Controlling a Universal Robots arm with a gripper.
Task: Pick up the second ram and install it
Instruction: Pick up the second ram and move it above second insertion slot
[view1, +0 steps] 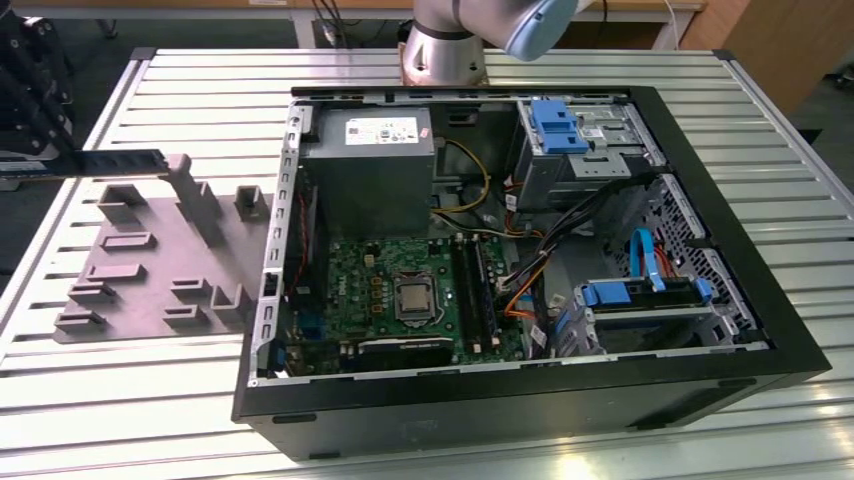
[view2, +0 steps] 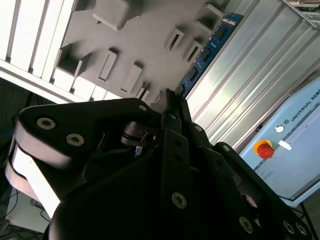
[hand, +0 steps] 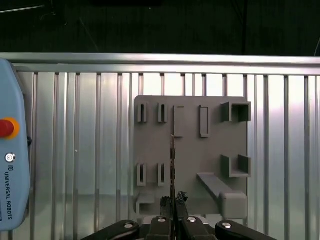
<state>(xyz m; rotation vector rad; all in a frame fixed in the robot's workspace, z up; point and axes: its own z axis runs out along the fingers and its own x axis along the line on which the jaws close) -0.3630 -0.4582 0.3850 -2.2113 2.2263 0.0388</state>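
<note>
My gripper (hand: 173, 201) is shut on the second ram (hand: 173, 160), which appears edge-on as a thin dark strip above the grey holder plate (hand: 210, 150). In the second wrist view the ram (view2: 205, 50) shows its blue board and a row of black chips, sticking out beyond the fingertips (view2: 172, 107). In the exterior view the ram (view1: 120, 161) hangs level over the far edge of the holder plate (view1: 160, 250), at the exterior view's left. The green motherboard (view1: 387, 290) with its long black slots (view1: 475, 290) lies inside the open computer case (view1: 534, 400).
The holder plate carries several raised grey blocks and pockets (view1: 200, 205). The case holds a grey power supply (view1: 367, 170), blue drive brackets (view1: 554, 125) and loose cables (view1: 534, 280). A pale blue teach pendant (hand: 10, 150) lies on the ribbed metal table (view1: 134, 400). The arm's base (view1: 447, 45) stands behind the case.
</note>
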